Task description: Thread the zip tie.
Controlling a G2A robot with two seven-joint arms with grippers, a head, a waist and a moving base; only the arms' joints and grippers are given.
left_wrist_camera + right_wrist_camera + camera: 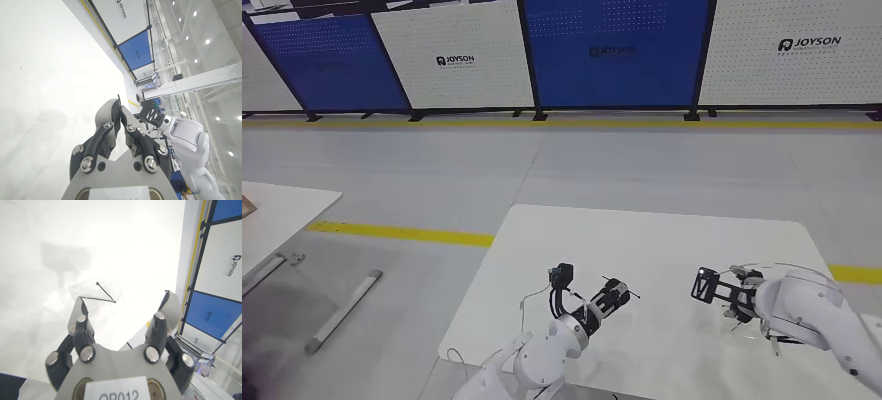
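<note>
My left gripper (120, 107) is shut on a thin black zip tie (119, 98), and a short end of it sticks out past the fingertips. In the top view this gripper (616, 294) hovers over the near middle of the white table (662, 235), with the tie's tip (636, 296) pointing right. My right gripper (124, 299) is open and holds nothing. It faces the left one (703, 285) across a gap. Below it, two more black zip ties (105, 291) lie in a V on a clear plastic bag (117, 289).
The table's far half is bare white surface. Its right edge (179, 262) runs close to my right gripper. Beyond lie grey floor with a yellow line (402, 233), another white table (282, 210) at the left and blue and white panels (612, 50) behind.
</note>
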